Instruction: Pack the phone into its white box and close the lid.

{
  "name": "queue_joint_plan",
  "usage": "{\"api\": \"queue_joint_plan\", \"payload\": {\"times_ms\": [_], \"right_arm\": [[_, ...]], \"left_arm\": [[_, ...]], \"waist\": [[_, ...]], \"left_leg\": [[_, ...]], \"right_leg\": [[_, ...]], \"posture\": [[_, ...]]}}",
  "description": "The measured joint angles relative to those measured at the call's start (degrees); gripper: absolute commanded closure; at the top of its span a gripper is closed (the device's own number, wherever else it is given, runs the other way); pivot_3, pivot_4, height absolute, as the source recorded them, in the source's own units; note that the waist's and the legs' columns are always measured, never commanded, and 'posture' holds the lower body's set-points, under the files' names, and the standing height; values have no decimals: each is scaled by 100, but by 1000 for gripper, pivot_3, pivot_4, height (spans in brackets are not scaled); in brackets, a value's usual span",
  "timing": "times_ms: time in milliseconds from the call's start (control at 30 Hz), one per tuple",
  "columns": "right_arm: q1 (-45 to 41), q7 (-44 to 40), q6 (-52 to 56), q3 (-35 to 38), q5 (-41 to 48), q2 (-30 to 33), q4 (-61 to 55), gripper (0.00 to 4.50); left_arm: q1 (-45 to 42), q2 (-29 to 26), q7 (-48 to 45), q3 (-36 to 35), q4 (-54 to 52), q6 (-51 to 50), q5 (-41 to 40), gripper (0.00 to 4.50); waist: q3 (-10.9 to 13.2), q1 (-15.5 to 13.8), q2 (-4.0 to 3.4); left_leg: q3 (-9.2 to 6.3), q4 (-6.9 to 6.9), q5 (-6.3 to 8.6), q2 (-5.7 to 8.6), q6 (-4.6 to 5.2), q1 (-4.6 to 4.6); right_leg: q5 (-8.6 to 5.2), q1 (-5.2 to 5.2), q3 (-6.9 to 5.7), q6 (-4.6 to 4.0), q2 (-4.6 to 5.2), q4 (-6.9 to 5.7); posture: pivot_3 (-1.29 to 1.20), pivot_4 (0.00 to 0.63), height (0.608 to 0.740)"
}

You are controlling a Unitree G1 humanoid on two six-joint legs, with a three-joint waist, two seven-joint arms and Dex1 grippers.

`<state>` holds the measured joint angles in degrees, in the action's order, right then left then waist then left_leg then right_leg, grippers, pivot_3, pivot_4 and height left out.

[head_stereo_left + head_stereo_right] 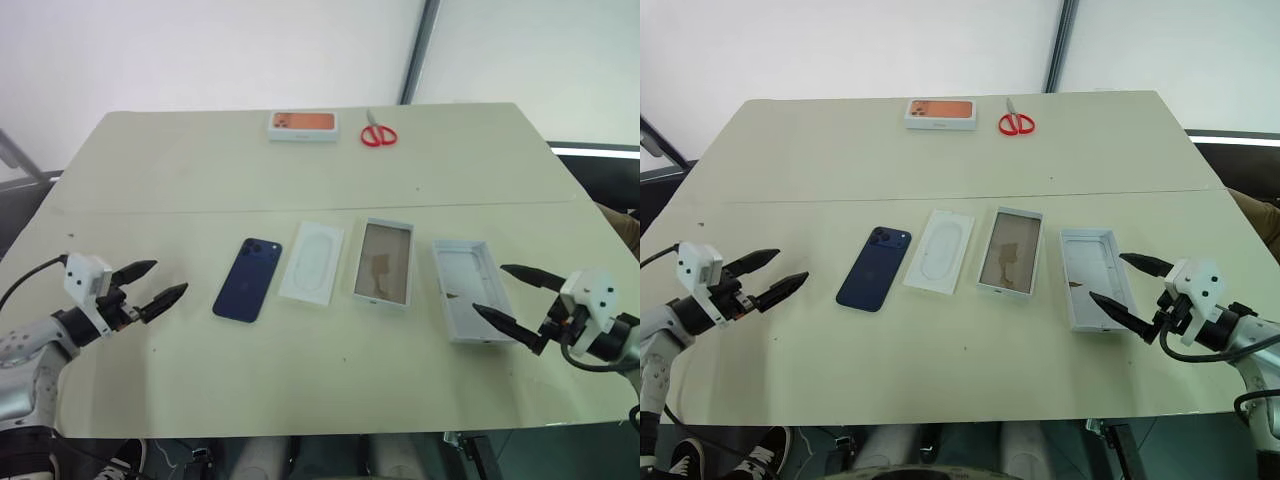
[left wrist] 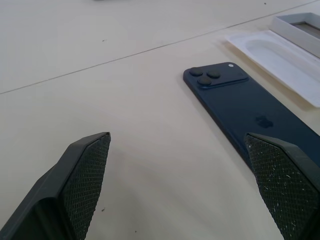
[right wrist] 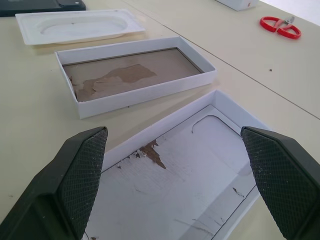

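A pale cream surface (image 1: 200, 180) carries a row of four things lying flat, side by side, none touching: the phone (image 1: 248, 279) face down, a flat white insert (image 1: 312, 262), the white box (image 1: 384, 263) open upward, then the lid (image 1: 470, 290) inside up. At the far edge sit a small orange-topped box (image 1: 302, 125) and red scissors (image 1: 378, 133).

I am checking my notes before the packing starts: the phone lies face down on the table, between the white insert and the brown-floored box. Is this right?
Not quite. The phone lies face down, but left of the white insert; the insert lies between it and the white box. The left eye view shows this.
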<state>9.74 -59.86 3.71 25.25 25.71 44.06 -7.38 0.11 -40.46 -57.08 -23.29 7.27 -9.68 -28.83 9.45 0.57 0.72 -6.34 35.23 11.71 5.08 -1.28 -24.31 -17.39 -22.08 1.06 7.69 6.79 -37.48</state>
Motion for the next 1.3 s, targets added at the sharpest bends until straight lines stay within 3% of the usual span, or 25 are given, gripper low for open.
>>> {"api": "queue_joint_plan", "payload": {"times_ms": [267,867,1100,1300], "right_arm": [[-8,-34,-98,-15,-75,0,244,37],[19,-111,-245,-15,-127,3,406,37],[-220,-37,-142,-95,-143,26,380,37],[-545,-22,48,-636,-357,279,-48,37]], "left_arm": [[254,1,160,-88,-316,-396,-177,0],[-25,79,239,168,-295,-394,-162,0],[-192,68,460,463,-620,-1310,-218,0],[-618,236,852,616,-1123,-2445,-619,0]], "waist": [[0,-7,0],[0,-9,0],[0,5,0],[0,-9,0]], "left_leg": [[-1,1,0,0,0,0],[0,1,0,1,0,0],[0,0,0,0,0,0],[-2,4,0,2,0,0]], "right_leg": [[0,1,-1,0,0,0],[0,3,-1,0,-1,2],[0,1,0,0,-2,1],[1,4,-4,1,-5,0]], "posture": [[0,150,740],[0,150,740],[0,150,740],[0,150,740]]}}
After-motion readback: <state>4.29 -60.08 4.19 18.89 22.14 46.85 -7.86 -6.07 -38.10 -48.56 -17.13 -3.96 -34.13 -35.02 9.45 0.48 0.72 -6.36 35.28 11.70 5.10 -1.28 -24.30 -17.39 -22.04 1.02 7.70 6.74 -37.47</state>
